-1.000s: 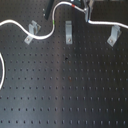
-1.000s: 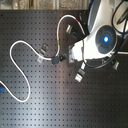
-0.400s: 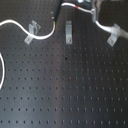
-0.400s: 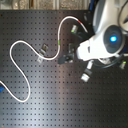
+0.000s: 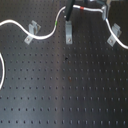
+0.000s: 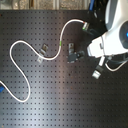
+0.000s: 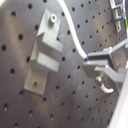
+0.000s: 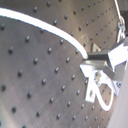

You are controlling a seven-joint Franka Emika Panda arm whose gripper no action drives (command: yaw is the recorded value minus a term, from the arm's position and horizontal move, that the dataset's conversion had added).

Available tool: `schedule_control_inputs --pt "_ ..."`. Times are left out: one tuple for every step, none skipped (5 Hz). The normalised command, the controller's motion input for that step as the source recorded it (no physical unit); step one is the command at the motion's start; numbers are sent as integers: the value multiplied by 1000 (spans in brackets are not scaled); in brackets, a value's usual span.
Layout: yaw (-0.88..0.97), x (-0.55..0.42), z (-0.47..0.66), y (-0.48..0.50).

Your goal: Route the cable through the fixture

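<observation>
A dark perforated board (image 5: 65, 90) is filling the scene, with a long white cable (image 6: 17, 75) snaking across it in waves. In the second exterior view the cable is running from the second exterior view's lower left, looping up, passing by a small metal clip (image 6: 43, 52), then rising past a green band (image 6: 60, 45) and arching over toward the robot arm (image 6: 112, 35) at the second exterior view's right. In the first exterior view three upright metal clips are standing in a row near the top: one (image 5: 32, 33) with the cable lying at it, a middle one (image 5: 68, 32), and a third (image 5: 116, 36) at the first exterior view's right; a red band (image 5: 81, 8) is showing on the cable near the top edge. Both wrist views are showing the gripper (image 7: 102, 67) with its fingers closed narrowly on the cable, which is trailing away across the board and, in the first wrist view, passing just beside a bracket (image 7: 42, 55). By my judgement, the arm is in the carrying step, holding the cable mid-length near the blue band and bringing it toward the next clip. The cable looks set in the first clip but not yet in the middle one. The next move is calling for lining the held stretch over the middle clip's slot and lowering it in, without tugging the cable out of the first clip.
</observation>
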Motion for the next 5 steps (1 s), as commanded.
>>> schedule_control_inputs --pt "-303 115 -182 -370" --pt "-500 89 -163 -235" --pt "-749 50 0 -76" --pt "-840 160 124 97" --pt "-843 160 131 178"
